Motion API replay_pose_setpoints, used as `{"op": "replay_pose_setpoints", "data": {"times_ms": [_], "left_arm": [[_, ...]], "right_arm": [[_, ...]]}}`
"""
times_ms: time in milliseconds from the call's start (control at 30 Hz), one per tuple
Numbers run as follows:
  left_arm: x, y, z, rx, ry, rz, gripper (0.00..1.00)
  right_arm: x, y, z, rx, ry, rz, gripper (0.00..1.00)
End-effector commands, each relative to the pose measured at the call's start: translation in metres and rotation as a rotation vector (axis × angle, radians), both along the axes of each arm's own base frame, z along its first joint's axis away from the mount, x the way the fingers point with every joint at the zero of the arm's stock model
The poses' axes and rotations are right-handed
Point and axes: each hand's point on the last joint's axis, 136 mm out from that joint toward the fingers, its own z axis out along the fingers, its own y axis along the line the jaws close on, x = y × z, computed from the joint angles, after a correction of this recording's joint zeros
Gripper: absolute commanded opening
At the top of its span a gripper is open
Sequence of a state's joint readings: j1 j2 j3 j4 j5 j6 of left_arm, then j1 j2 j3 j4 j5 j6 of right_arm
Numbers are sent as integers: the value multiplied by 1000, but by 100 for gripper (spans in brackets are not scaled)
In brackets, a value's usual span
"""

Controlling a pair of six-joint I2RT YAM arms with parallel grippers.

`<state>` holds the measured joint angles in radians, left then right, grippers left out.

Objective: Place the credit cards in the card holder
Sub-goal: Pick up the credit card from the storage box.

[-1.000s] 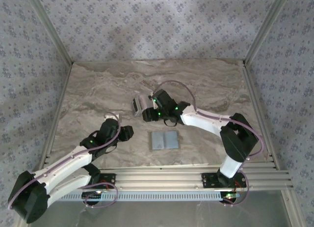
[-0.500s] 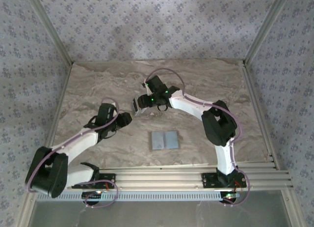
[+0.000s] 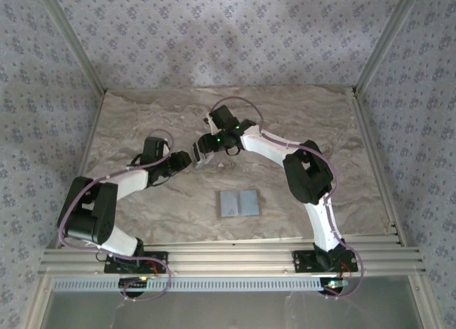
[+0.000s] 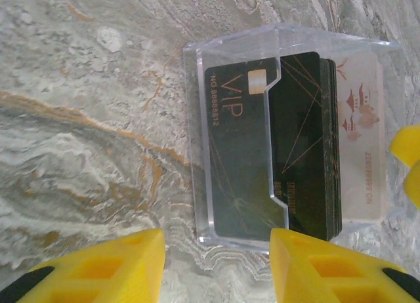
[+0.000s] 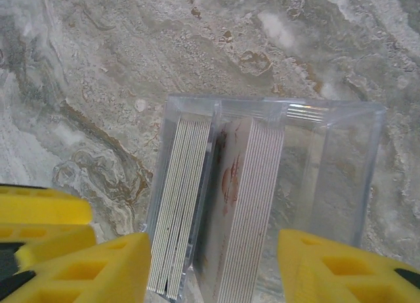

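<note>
1. The left arm (image 3: 121, 183) had swung from the near-left of the counter (image 3: 142, 115) out to its far centre. The right arm (image 3: 285, 154) had folded its elbow up and reached to the same spot from the right.
2. The clear stand (image 4: 197, 86) had stayed put at far centre, now flanked by both arms.
3. Left end effector (image 4: 216, 241): fingers moderately apart, gripping nothing, tips just at the stand's edge.
4. Right end effector (image 5: 213, 244): hung over the stand, fingers spread to straddle the card stacks. I could not tell whether they touched.
5. Card holder (image 3: 239, 203): unmoved, flat at near centre, well apart from the stand.
6. Credit cards (image 4: 302, 139): all on edge inside the stand, dark ones beside pale ones, none lifted out.
7. Judgement: the approach looked finished and the first pick was about to start. No card had reached the holder.
</note>
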<state>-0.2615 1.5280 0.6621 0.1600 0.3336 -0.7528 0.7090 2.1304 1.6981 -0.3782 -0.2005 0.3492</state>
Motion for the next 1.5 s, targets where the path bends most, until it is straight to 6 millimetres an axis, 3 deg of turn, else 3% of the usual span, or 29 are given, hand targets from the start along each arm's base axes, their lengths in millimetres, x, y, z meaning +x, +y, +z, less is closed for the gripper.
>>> {"op": "replay_pose_setpoints", "data": {"times_ms": [0, 167, 467, 667, 1033, 1467], "left_arm": [[18, -12, 14, -42, -51, -43, 45], [25, -17, 3, -53, -33, -58, 44], [30, -20, -9, -52, -9, -68, 43], [31, -21, -12, -49, -7, -73, 43], [31, -22, -11, -52, -6, -74, 43], [31, -22, -12, -51, -4, -74, 43]], "right_arm": [[-5, 6, -6, 15, 39, 46, 54], [0, 4, -6, 12, 33, 31, 54], [-8, 15, -3, 80, 83, 82, 48], [-10, 19, 3, 129, 100, 96, 44], [-9, 19, -7, 140, 147, 98, 46], [-10, 17, 11, 206, 149, 104, 35]]}}
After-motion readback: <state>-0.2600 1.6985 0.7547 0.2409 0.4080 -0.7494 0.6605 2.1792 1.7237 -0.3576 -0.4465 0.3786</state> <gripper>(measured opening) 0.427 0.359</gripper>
